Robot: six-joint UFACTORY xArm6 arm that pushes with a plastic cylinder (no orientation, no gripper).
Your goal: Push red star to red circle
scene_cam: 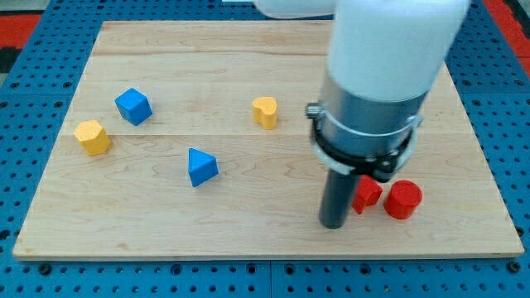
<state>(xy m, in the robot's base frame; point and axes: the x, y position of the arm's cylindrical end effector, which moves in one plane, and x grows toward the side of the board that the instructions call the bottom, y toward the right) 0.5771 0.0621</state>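
Lowest of everything on the table, and so closest to the view's bottom, is my tip, planted on the wood a little short of the near edge. Just to its right, and slightly toward the view's top, sits the red star. Its left side is hidden behind the dark rod, so I cannot tell whether the rod touches it or only stands just beside it.

To the star's right is the red circle, a short round block. The two reds are side by side with a narrow strip of wood between them.

I judge the task to be all but done. The star is nearly at the circle, and what is left is a small nudge toward the view's right to close the gap. My tip is on the correct side for that, left of the star with the circle beyond it.

As for a claw, this arm carries none: it ends in the plain rod, so nothing is spread, pinched or held.

The other blocks lie well apart on the view's left half: a blue cube, a yellow block, a blue triangle and a yellow heart near the middle.
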